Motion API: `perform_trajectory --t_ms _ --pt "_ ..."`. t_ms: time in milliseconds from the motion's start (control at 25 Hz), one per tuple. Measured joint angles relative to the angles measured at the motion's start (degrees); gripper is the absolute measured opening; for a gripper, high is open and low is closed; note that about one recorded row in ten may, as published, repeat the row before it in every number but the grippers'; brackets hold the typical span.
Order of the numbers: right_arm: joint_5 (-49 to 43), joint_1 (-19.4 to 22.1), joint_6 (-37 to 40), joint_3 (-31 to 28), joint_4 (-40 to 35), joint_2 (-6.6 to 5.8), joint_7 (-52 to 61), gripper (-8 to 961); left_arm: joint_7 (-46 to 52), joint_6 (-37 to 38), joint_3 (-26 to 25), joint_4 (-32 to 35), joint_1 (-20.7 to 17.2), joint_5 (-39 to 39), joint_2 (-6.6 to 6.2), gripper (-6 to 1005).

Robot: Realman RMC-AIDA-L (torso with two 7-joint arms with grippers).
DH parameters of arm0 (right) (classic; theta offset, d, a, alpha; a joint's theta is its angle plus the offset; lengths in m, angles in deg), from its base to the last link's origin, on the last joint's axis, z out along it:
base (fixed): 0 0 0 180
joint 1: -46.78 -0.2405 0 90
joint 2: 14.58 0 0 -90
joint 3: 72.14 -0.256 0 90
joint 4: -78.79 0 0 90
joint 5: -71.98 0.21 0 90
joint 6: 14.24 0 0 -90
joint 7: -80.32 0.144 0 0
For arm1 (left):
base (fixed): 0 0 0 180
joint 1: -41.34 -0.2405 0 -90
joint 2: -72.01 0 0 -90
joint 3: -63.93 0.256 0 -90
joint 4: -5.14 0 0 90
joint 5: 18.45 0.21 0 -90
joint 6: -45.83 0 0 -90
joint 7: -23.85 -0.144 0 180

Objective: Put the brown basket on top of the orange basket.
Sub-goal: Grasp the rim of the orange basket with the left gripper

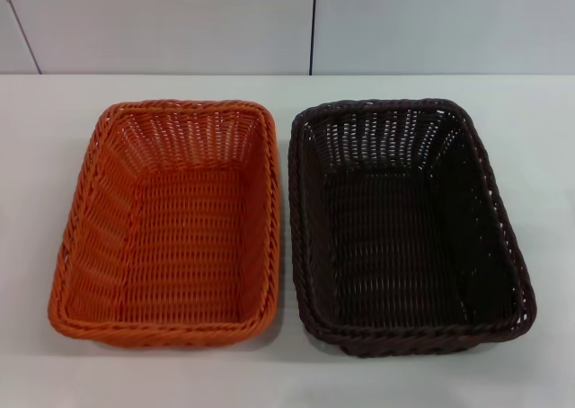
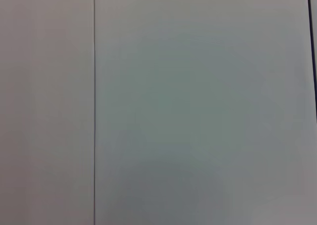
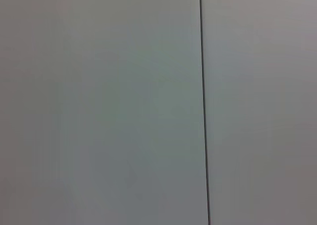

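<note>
One brown basket point(image 1: 409, 228), one orange basket point(image 1: 171, 224), side by side, white table point(image 1: 287, 381)

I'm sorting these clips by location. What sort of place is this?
Probably a lab or test bench: a bare white table, plain pale wall panels, and only an orange basket and brown basket set out.

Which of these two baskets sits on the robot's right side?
The brown basket, near black, sits on the robot's right. The orange basket, same shape and weave, sits beside it on the left.

A white table point(image 1: 287, 381) meets a pale panelled wall point(image 1: 180, 22) with dark seams.
</note>
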Motion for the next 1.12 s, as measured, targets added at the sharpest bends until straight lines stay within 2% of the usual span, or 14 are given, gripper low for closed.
perform_trajectory --t_ms 400,480,560,600,640,680,800,840,920,960,1000,1080,1120 --pt "0.0 -0.1 0.1 0.0 0.0 -0.08 0.0 782 0.0 0.0 0.3 -0.3 0.0 0.3 0.05 786" --pt "0.0 -0.2 0.2 0.0 0.0 -0.13 0.0 782 0.1 -3.5 0.9 -2.9 -0.1 1.0 -0.89 786" --pt "0.0 -0.2 0.2 0.0 -0.1 -0.17 0.0 781 0.4 -8.3 0.9 -7.2 -0.9 2.1 -2.43 785" --pt "0.0 -0.3 0.3 0.0 -0.1 -0.18 0.0 780 0.4 -8.3 0.9 -7.2 -0.9 2.1 -2.43 785" --pt "0.0 -0.4 0.3 0.0 -0.1 -0.18 0.0 780 0.5 -17.8 0.7 -16.4 -3.4 5.1 -5.23 785" --pt "0.0 -0.5 0.4 0.0 -0.1 -0.18 0.0 779 0.5 -20.4 0.5 -19.2 -4.2 6.0 -5.94 785" --pt "0.0 -0.7 0.5 0.0 -0.1 -0.18 0.0 778 0.5 -36.5 -2.2 -35.6 -8.2 11.3 -8.98 784" --pt "0.0 -0.7 0.5 0.0 -0.2 -0.18 0.0 778 0.5 -41.5 -3.6 -40.3 -9.3 12.8 -9.43 784" --pt "0.0 -0.8 0.6 0.0 -0.2 -0.22 0.0 778 0.4 -52.9 -6.7 -49.4 -11.1 15.7 -9.64 783" --pt "0.0 -0.8 0.6 0.0 -0.3 -0.23 0.0 778 0.1 -61.0 -8.9 -55.1 -12.0 17.0 -9.23 782" --pt "0.0 -0.8 0.6 0.0 -0.3 -0.26 0.0 778 -0.2 -65.0 -10.0 -57.9 -12.3 17.4 -8.87 781" --pt "0.0 -0.8 0.6 0.0 -0.3 -0.26 0.0 777 -2.0 -77.9 -13.4 -65.7 -12.7 18.0 -7.52 780" --pt "0.0 -0.8 0.7 0.0 -0.3 -0.26 0.0 777 -2.0 -77.9 -13.4 -65.7 -12.7 18.0 -7.52 779"
